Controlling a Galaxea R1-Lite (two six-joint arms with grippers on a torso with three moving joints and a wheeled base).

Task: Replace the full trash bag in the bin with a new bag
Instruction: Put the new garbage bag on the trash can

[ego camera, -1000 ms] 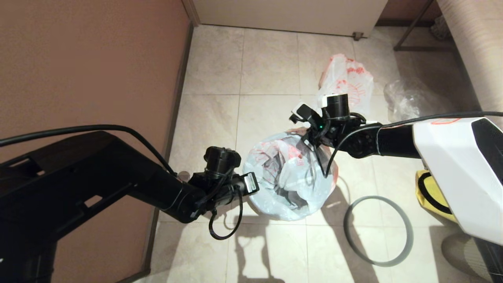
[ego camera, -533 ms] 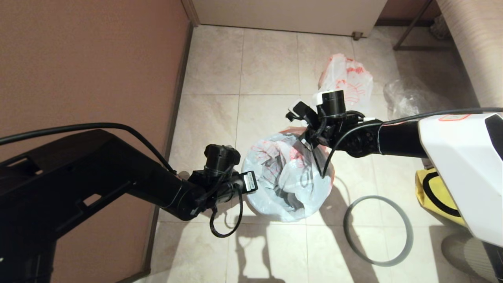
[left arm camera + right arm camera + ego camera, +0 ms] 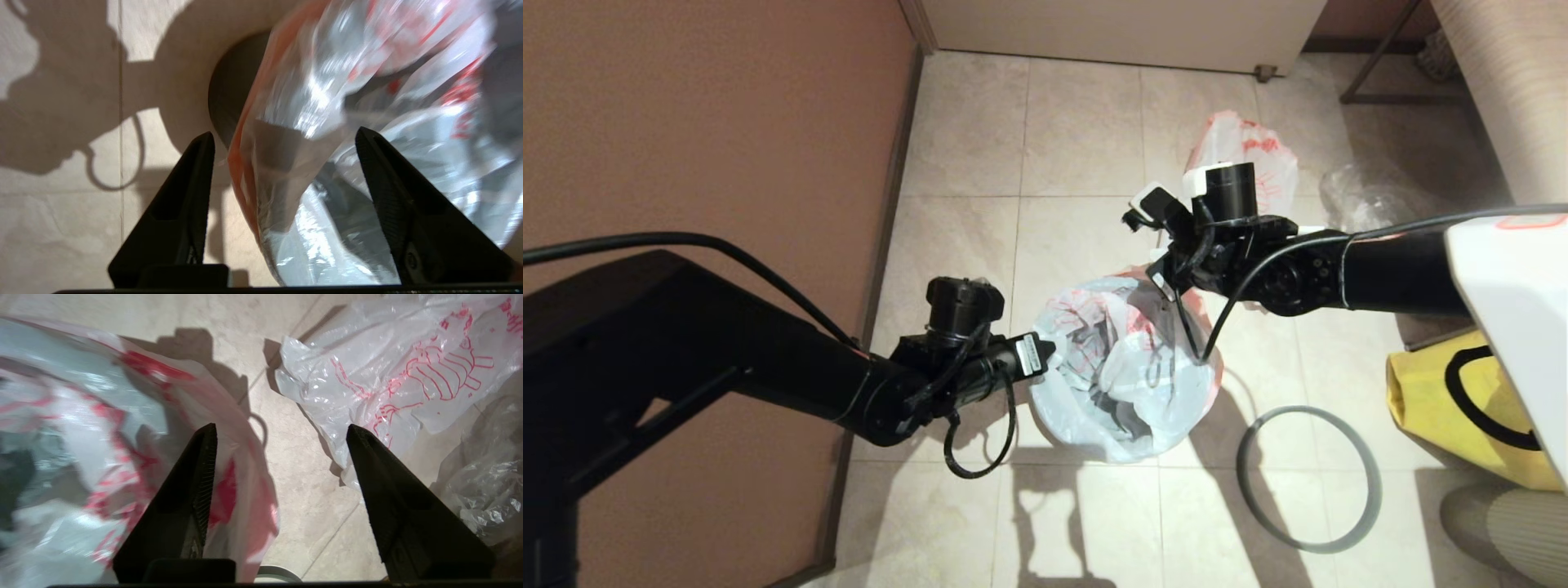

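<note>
The new bag (image 3: 1123,371), white with red characters and a pink-red edge band, is draped rumpled over the bin (image 3: 229,94), whose black wall shows only below the plastic. My left gripper (image 3: 1045,355) (image 3: 284,136) is open at the bag's left side, its jaws straddling the banded edge (image 3: 245,171). My right gripper (image 3: 1168,282) (image 3: 282,430) is open above the bag's far right edge, with plastic (image 3: 229,490) lying against one finger. The full trash bag (image 3: 1241,171) (image 3: 388,375) lies on the floor behind. The grey ring rim (image 3: 1307,478) lies on the floor to the right.
A clear crumpled bag (image 3: 1372,204) (image 3: 482,469) lies beside the full bag. A yellow fabric bag (image 3: 1462,400) sits at the right under my right arm. A brown wall (image 3: 711,131) runs along the left, close to my left arm.
Both wrists have shifted slightly toward the far side, the left one also a little leftward. The bag over the bin has been ruffled and sits slightly differently.
</note>
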